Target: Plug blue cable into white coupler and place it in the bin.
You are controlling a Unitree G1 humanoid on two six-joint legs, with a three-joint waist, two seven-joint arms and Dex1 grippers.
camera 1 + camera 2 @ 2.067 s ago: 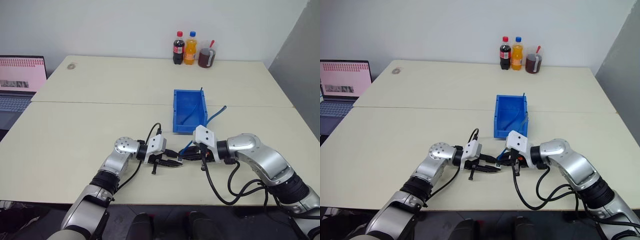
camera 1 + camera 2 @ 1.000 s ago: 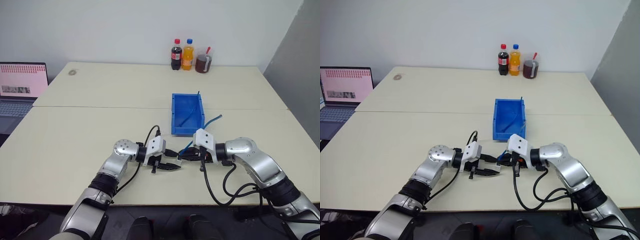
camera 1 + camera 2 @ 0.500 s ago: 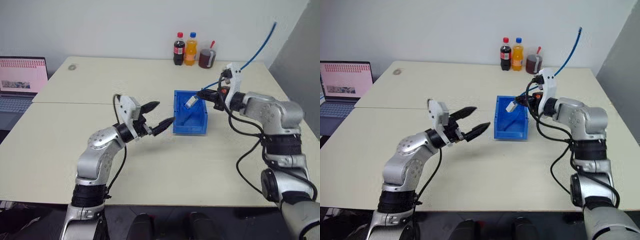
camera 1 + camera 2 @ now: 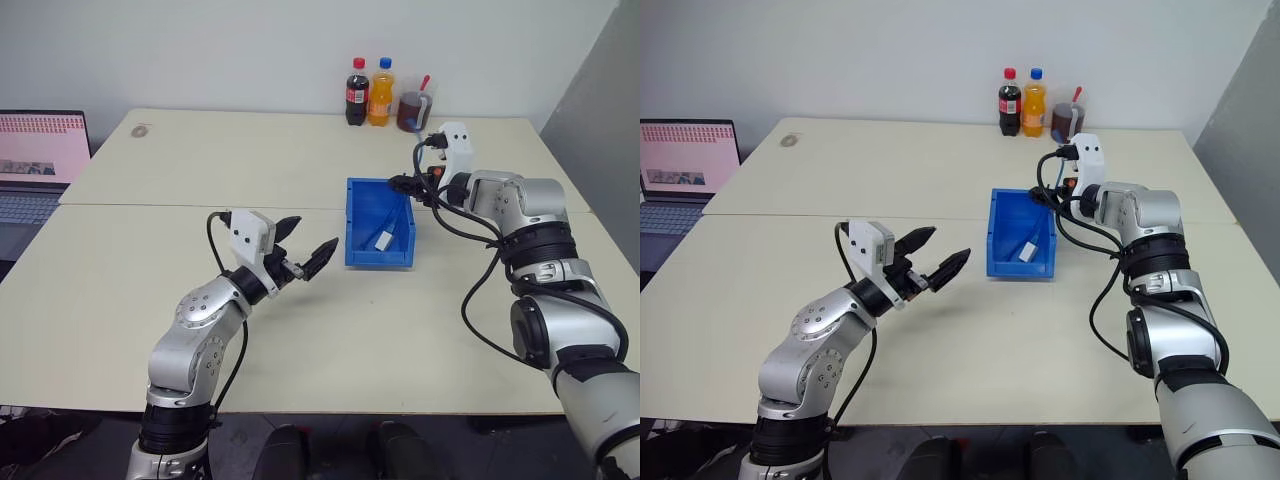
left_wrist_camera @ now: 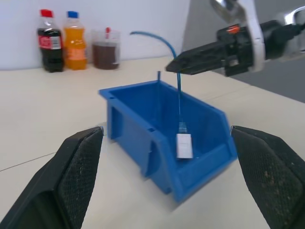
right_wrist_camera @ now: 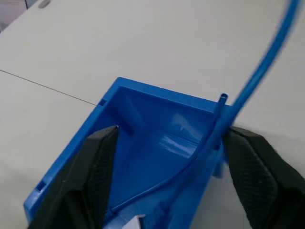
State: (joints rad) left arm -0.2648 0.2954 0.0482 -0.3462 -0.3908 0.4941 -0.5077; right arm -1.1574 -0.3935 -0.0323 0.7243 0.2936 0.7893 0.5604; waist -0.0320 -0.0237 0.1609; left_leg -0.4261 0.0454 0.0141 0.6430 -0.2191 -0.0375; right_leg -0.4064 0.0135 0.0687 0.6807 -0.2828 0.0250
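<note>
Left gripper (image 4: pixel 304 245) raised above the pale tabletop (image 4: pixel 150 260), black fingers (image 5: pixel 78 176) spread wide and grasping nothing, pointed toward the rectangular bright-blue plastic bin (image 4: pixel 352 250) but well apart from it. Inside the bin, the tiny white boxy plastic coupler (image 5: pixel 184 145) resting low near the front lip, with the thin light-blue flexible cable (image 5: pixel 178 98) apparently plugged into it. Cable rising steeply out of the bin, leaning on a finger of the right gripper and arcing up past it. Right gripper poised over the bin's far right corner, fingers (image 6: pixel 97 176) parted, released, with the cord running between them.

Main risk: long springy cord, mostly outside the bin, levering the light coupler back over the low lip. Second risk: cord snagging on a parted finger during withdrawal, dragging coupler or bin along.
</note>
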